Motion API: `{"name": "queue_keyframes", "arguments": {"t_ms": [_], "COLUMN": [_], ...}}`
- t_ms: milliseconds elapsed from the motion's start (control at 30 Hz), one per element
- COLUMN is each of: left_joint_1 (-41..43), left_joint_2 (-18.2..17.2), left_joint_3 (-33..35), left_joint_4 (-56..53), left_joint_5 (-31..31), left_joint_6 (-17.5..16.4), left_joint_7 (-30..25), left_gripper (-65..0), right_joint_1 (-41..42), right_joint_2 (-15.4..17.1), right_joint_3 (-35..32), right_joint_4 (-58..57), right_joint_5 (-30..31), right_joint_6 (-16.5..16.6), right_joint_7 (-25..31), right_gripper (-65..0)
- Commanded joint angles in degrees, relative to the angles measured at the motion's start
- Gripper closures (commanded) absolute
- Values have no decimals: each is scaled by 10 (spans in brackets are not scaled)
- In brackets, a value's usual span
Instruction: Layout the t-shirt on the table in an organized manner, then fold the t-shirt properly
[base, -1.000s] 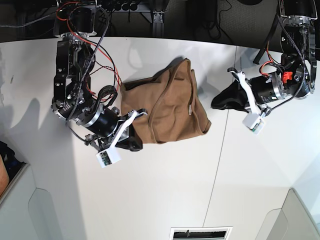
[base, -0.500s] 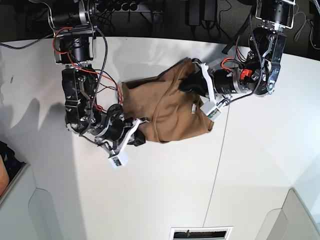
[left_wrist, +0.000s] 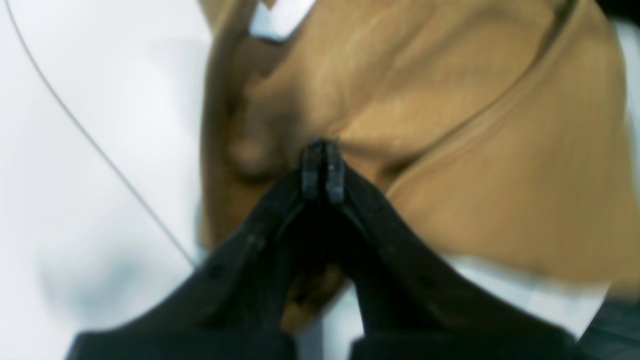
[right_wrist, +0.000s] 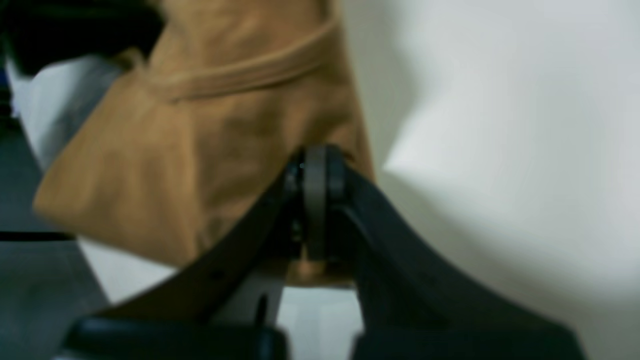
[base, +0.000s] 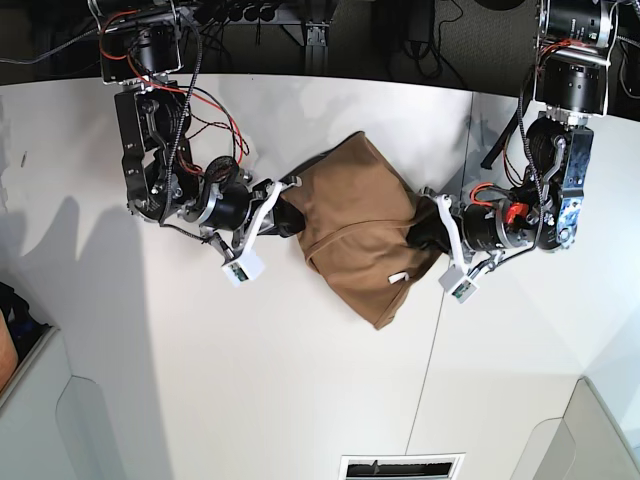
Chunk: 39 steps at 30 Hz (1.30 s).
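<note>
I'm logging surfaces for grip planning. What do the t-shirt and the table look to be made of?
The t-shirt: soft tan-brown knit cloth, likely cotton; it drapes and creases where both hands pinch it, with a stitched hem band showing. The table: smooth hard white panel, probably laminate, faintly glossy, with a thin dark seam.

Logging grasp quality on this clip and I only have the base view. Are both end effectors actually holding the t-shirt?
Observer: Yes for the left end effector. Its wrist view shows the tips pressed together on a fold of the t-shirt.
Operator: And the right one?
Observer: The right end effector is also shut on the cloth, close to one edge, with bare table just beside the grip.
Operator: Where's the neck tag?
Observer: A small white tag sits at the top of the left wrist view, away from the pinch.
</note>
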Motion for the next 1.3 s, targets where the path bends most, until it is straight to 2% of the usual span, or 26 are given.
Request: {"name": "queue_keyframes", "arguments": {"t_ms": [0,233,400,533,633,700,800,867,1067,1267], "left_joint_1": [-20,-62,-73,-73,-73,-73,-58,-36,90,264], "left_joint_2": [-1,26,40,32,14,-5,-37,-55,-106,-116], "left_joint_3": [0,3,3,-1,-23,-38,-48,-50,-66,-158], "left_joint_4": [0,-62,-63,-35,12,38,62,78,165,304], "left_joint_5": [-11,-10,-21,-81,-106,-133,-177,-181,-183,-185], "left_joint_6": [-4,-4,-4,-4,-4,-4,-4,-4,-4,-4], "left_joint_7": [-14,-18,-17,5,15,42,69,72,79,86], "left_gripper": [0,0,0,0,0,0,0,0,0,0], "right_joint_1": [-1,-66,-87,-92,-92,-92,-93,-96,-130,-219], "right_joint_2": [-4,-37,-52,-52,-52,-50,-37,-21,50,115], "right_joint_3": [0,0,0,6,20,34,57,73,113,163], "right_joint_4": [14,60,76,95,105,110,122,134,156,226], "right_joint_5": [18,26,30,12,-1,0,0,0,21,77], "right_joint_6": [3,7,7,7,6,7,7,6,5,5], "right_joint_7": [7,6,4,4,2,1,-7,-14,-22,-45], "right_gripper": [0,0,0,0,0,0,0,0,0,0]}}
